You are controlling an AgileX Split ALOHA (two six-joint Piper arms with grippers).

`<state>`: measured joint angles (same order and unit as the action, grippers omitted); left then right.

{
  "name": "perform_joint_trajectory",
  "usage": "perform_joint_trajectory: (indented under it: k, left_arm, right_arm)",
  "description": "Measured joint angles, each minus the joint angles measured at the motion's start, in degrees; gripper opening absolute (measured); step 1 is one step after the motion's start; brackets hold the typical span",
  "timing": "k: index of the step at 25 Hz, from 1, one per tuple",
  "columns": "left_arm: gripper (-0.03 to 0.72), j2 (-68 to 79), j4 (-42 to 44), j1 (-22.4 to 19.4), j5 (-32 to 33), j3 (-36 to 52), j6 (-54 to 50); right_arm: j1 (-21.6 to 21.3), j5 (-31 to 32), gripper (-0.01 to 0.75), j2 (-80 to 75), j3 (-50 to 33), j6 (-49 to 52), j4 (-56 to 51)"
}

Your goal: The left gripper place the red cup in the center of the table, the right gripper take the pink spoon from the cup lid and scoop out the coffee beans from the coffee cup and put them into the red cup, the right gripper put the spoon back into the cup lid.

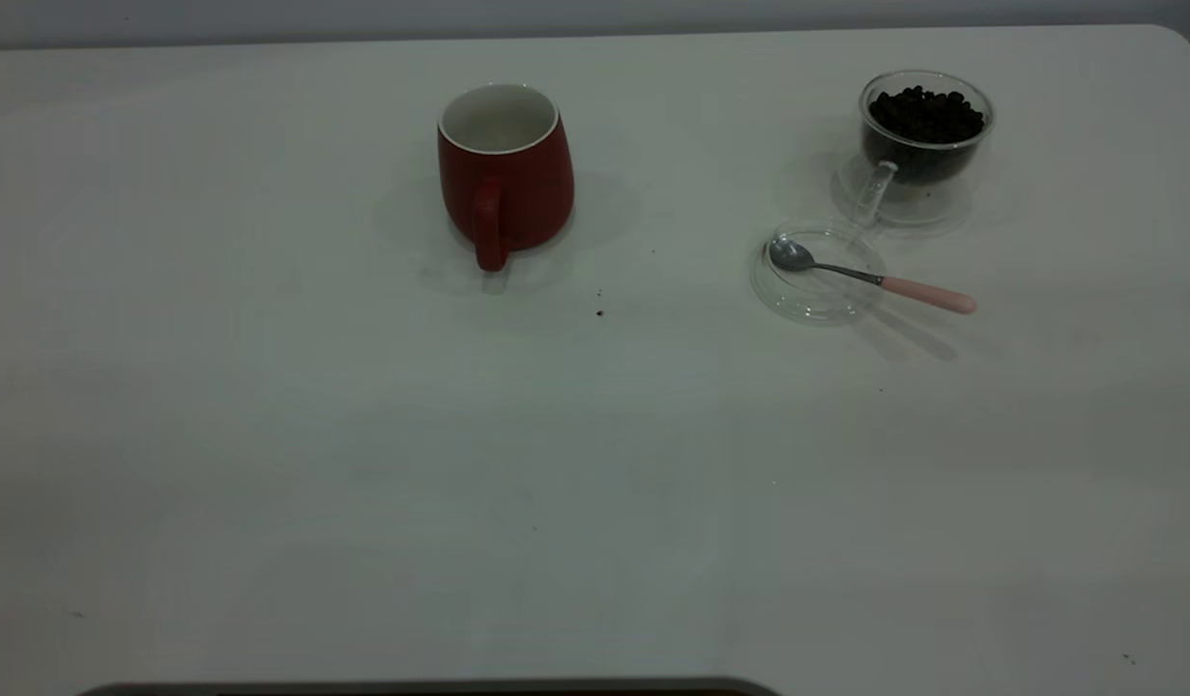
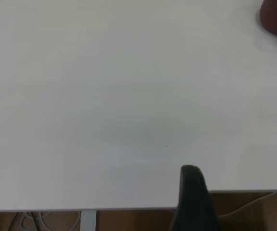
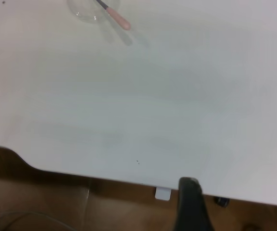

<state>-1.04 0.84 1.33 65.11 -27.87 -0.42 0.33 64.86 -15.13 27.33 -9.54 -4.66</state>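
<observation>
The red cup (image 1: 506,184) stands upright on the table (image 1: 362,435), left of the middle at the back, with its handle toward the front; its edge also shows in the left wrist view (image 2: 275,19). The coffee cup (image 1: 923,145) holds the coffee beans (image 1: 925,114) at the back right. The cup lid (image 1: 815,290) lies in front of it, with the pink spoon (image 1: 875,278) resting on it, bowl inside and handle sticking out to the right. Lid (image 3: 83,12) and spoon (image 3: 117,18) show far off in the right wrist view. My left gripper (image 2: 192,197) and right gripper (image 3: 190,202) hang back at the table's near edge, out of the exterior view.
A few tiny dark specks (image 1: 599,312) lie on the table between the red cup and the lid. The table's near edge and the brown floor beyond it show in both wrist views. A small white tab (image 3: 163,193) sits under the edge.
</observation>
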Motion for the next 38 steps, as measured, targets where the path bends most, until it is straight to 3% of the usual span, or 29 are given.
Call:
perform_joint_trajectory:
  k: [32, 38]
  left_arm:
    - [0.569, 0.0, 0.0, 0.0, 0.0, 0.0, 0.0]
    - [0.569, 0.0, 0.0, 0.0, 0.0, 0.0, 0.0]
  right_arm:
    - [1.4, -0.6, 0.591, 9.5, -0.3, 1.0, 0.2]
    - [-1.7, -0.6, 0.591, 9.9, -0.3, 1.0, 0.0]
